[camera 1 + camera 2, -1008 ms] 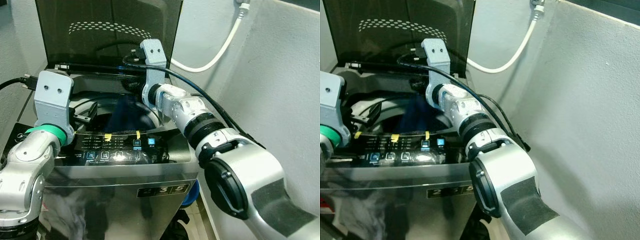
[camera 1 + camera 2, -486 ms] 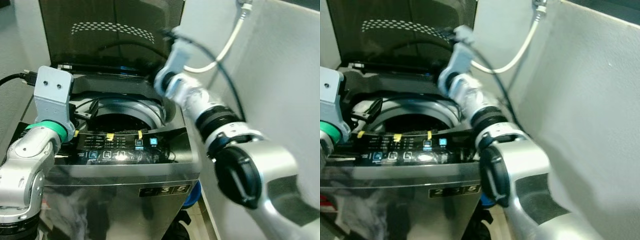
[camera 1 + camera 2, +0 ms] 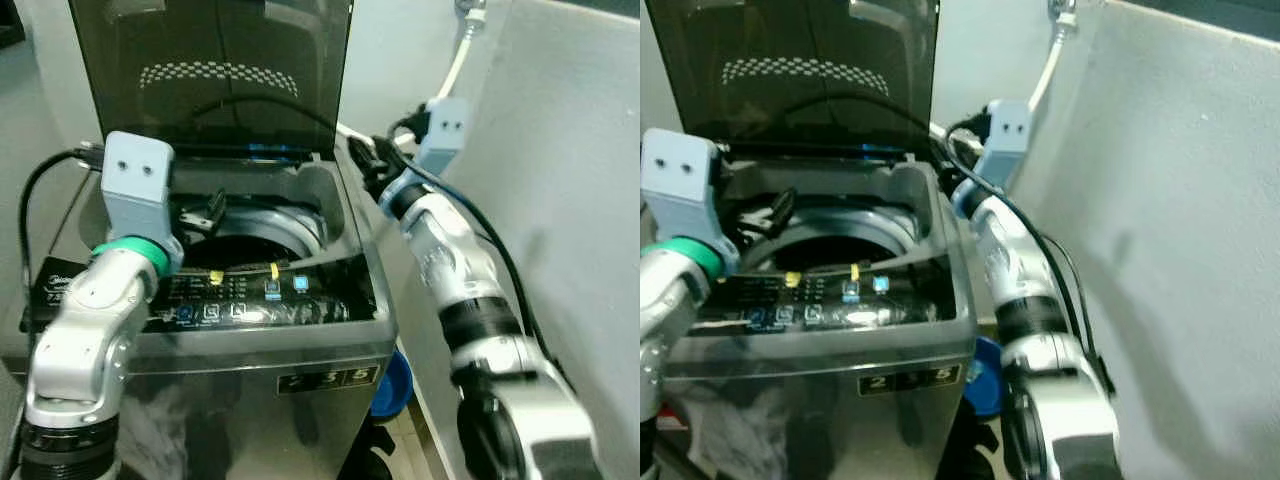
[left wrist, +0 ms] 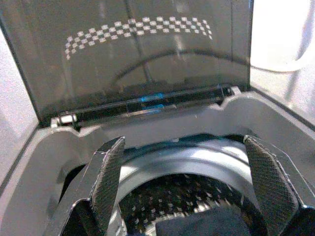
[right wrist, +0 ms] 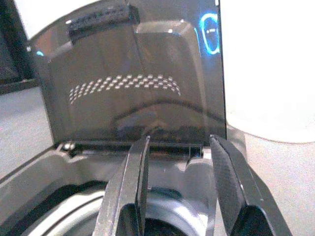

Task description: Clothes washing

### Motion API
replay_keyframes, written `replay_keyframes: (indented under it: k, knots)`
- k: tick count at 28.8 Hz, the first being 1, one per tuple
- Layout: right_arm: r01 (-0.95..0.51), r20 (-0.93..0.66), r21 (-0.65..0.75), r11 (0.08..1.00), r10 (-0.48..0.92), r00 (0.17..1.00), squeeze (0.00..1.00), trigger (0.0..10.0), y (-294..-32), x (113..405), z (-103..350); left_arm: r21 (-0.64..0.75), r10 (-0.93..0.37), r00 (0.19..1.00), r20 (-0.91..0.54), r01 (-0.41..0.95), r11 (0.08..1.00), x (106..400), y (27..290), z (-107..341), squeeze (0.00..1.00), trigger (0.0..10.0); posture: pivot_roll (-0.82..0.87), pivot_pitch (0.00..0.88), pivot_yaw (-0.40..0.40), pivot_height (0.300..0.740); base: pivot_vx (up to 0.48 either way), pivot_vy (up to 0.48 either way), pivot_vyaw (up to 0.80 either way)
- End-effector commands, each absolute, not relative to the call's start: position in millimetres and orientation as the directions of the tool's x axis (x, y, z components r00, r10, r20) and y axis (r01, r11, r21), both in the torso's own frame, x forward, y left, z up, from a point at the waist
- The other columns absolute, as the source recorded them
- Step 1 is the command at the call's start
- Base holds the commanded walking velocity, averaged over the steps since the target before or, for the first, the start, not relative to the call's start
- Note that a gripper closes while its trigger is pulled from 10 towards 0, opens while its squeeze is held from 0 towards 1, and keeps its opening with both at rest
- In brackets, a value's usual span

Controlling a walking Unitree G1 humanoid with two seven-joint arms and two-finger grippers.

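Washing machine (image 3: 250,330) lid (image 3: 215,75) upright at rear edge; drum (image 3: 250,245) opens upward. Left hand (image 4: 189,184) wide over drum; right hand (image 5: 179,189) empty, narrower, beside right rear corner.

Even indoor light; wrist views soft, overexposed white at edges.

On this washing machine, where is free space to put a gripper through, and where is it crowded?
The round drum opening is free between the raised lid and the control panel; a dark garment lies inside. The left gripper crowds its left rim. The right gripper, open, is at the right rear corner.
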State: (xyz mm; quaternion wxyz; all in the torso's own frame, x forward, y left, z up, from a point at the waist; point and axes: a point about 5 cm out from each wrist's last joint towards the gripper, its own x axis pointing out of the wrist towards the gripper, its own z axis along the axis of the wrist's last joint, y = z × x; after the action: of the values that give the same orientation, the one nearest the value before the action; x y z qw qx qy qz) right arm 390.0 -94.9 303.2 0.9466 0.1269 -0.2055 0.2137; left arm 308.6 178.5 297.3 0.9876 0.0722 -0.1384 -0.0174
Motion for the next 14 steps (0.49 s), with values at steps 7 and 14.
replay_keyframes:
  k: [7, 14]
  knots:
    - [-0.451, 0.457, 0.120, 0.885, 0.354, 0.816, 0.00, 10.0, -91, 373, 297, 0.145, -0.121, 0.957, 0.265, 0.085, 0.986, 312, 160, 287, 0.00, 10.0, 0.10, 0.000, -0.005, 0.740, 0.000, 0.000, -0.80]
    - [-0.453, 0.434, 0.115, 0.884, 0.366, 0.824, 0.00, 10.0, -90, 367, 294, 0.159, -0.137, 0.955, 0.264, 0.097, 0.982, 309, 163, 284, 0.00, 10.0, 0.11, 0.000, -0.016, 0.740, 0.000, 0.000, -0.80]
